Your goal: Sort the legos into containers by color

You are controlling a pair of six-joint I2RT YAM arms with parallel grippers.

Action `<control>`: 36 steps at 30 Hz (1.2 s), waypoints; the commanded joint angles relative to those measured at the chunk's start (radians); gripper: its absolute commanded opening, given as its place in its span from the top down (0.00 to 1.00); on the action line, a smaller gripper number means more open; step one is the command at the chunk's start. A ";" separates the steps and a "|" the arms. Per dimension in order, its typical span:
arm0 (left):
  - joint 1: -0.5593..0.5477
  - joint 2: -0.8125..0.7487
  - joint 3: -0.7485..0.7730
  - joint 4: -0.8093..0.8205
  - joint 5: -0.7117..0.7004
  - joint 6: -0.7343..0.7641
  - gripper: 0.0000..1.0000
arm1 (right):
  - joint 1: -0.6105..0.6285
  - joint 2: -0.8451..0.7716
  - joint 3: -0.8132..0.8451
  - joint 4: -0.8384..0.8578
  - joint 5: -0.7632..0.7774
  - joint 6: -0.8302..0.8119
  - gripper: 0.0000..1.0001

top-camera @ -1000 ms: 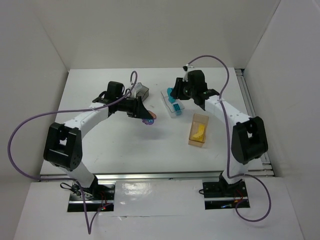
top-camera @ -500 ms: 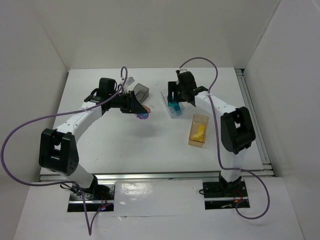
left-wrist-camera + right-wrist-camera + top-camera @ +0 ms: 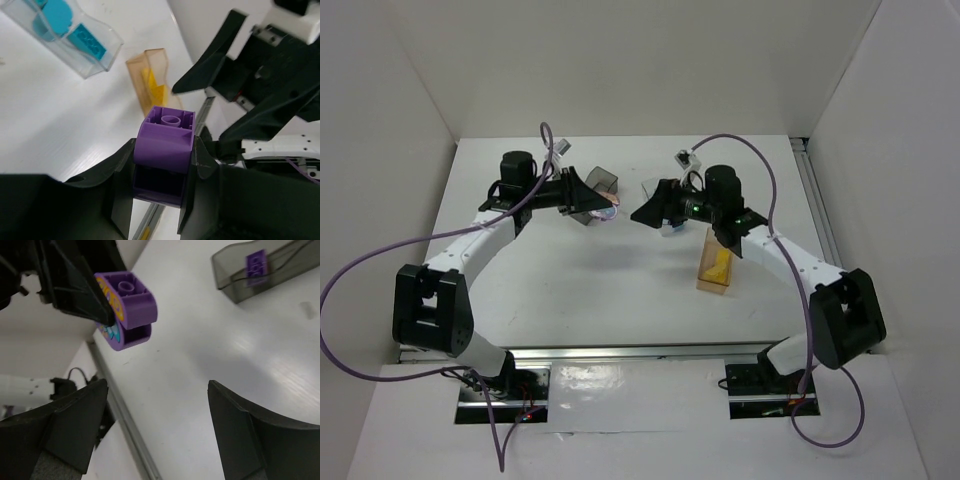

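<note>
1. Your left gripper (image 3: 603, 206) has moved up beside the smoky bin (image 3: 230, 270), jaws closed tight on a purple brick (image 3: 165, 145) held off the table; a second purple brick (image 3: 256, 262) lies inside that bin.
2. Your right gripper (image 3: 160, 425) has swung left past the clear bin (image 3: 100, 57), jaws spread wide, empty.
3. Teal bricks (image 3: 86, 40) lie in the clear bin, yellow bricks (image 3: 156, 92) in the amber bin (image 3: 147, 62).

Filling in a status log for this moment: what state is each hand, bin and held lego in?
left hand: shut on the purple lego
purple lego: gripped between the left hand's fingers
right hand: open, empty
grey bin: holds a small purple brick
clear bin: holds teal legos
amber bin: holds yellow legos
</note>
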 commanded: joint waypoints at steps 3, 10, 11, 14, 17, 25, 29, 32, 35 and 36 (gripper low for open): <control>0.001 -0.039 -0.031 0.267 0.124 -0.145 1.00 | 0.022 0.047 -0.048 0.345 -0.217 0.203 0.12; 0.001 -0.030 -0.042 0.353 0.167 -0.214 1.00 | 0.049 0.116 -0.020 0.555 -0.259 0.323 0.16; 0.001 -0.030 -0.042 0.362 0.168 -0.215 1.00 | 0.049 0.131 -0.011 0.540 -0.259 0.323 0.16; 0.001 -0.030 -0.051 0.387 0.180 -0.239 1.00 | 0.062 0.156 -0.011 0.576 -0.259 0.338 0.21; 0.001 -0.021 -0.051 0.386 0.191 -0.229 1.00 | 0.062 0.165 -0.002 0.606 -0.259 0.361 0.24; 0.001 -0.021 -0.051 0.387 0.220 -0.225 1.00 | 0.071 0.186 0.029 0.590 -0.249 0.352 0.31; 0.001 -0.012 -0.051 0.373 0.229 -0.215 1.00 | 0.071 0.197 0.029 0.613 -0.237 0.361 0.44; 0.001 -0.021 -0.051 0.364 0.220 -0.204 1.00 | 0.080 0.216 0.040 0.635 -0.248 0.370 0.47; 0.001 -0.021 -0.051 0.364 0.220 -0.204 1.00 | 0.091 0.225 0.040 0.644 -0.248 0.381 0.56; 0.001 -0.021 -0.051 0.364 0.220 -0.204 1.00 | 0.100 0.225 0.040 0.644 -0.248 0.381 0.58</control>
